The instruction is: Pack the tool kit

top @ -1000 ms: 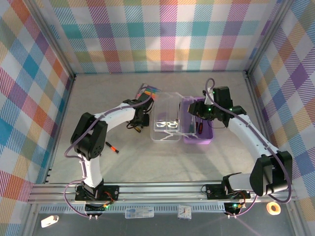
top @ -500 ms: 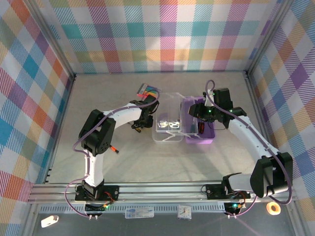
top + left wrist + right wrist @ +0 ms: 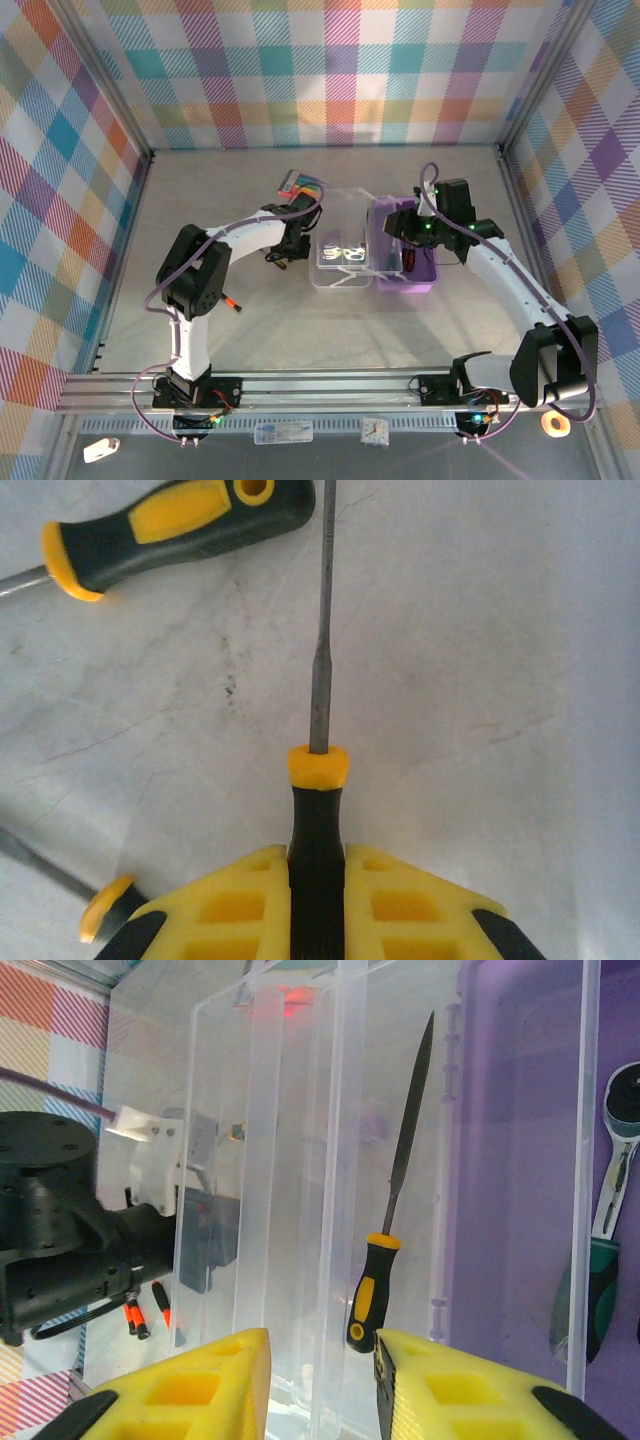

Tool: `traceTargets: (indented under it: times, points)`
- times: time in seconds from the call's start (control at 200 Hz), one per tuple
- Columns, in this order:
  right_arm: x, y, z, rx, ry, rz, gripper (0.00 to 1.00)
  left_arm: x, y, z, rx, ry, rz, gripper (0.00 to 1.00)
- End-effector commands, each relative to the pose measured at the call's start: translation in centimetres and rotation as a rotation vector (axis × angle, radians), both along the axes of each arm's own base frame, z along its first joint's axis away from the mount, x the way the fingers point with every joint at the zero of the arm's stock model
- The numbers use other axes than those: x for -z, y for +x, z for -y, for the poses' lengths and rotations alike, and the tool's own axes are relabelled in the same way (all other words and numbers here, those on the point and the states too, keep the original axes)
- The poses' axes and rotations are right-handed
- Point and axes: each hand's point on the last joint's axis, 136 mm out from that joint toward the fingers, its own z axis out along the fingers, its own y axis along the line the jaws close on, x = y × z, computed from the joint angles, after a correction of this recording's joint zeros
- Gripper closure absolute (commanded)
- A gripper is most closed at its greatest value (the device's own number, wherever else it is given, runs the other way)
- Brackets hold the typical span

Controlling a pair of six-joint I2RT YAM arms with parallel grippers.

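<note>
on the grey table [image 3: 200, 210] at mid-workspace, the tool kit [image 3: 372, 262] lies open, its clear lid [image 3: 335, 272] folded out flat to the left of its purple base [image 3: 405, 280]. just left of the lid, the left gripper [image 3: 286, 250] reaches down to the tabletop; its wrist view shows the yellow fingers [image 3: 240, 900] clamped tight on the black handle of a screwdriver [image 3: 317, 800], whose metal shaft points straight away from the camera. whether the tool is lifted off the surface cannot be told. a second screwdriver [image 3: 170, 525] lies near the shaft's far end, and a third handle [image 3: 105, 908] shows just beside the left finger. the right gripper [image 3: 320, 1342] hovers over the kit with its jaws parted and nothing between them. below it a black-and-yellow-handled file [image 3: 385, 1210] lies on the clear side, just beside the hinge, and a green-handled ratchet [image 3: 600, 1250] rests in the purple base. a rainbow marker pack [image 3: 300, 186] sits beyond the lid.
</note>
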Motion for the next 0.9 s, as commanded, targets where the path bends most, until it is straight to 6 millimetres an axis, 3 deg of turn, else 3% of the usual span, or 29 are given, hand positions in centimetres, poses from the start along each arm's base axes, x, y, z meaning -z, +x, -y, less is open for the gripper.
traceTargets:
  times: [0.0,0.15,0.625,0.895]
  points:
    - [-1.6,-0.1,-0.1,-0.001,0.006,0.033,0.66,-3.9,-0.6,0.6,0.04,-0.061,0.051,0.95]
    - [-2.1,-0.1,0.0,0.003,0.008,0.047,0.66,-6.4,-1.7,1.1,0.051,-0.129,0.044,0.96]
    - [-2.5,-0.1,-0.4,0.0,0.049,0.062,0.66,-12.9,-3.4,0.4,0.015,-0.222,0.184,0.99]
    - [-4.3,-0.1,-1.0,0.011,0.121,0.105,0.64,-15.8,-5.2,5.7,0.13,-0.358,0.275,0.99]
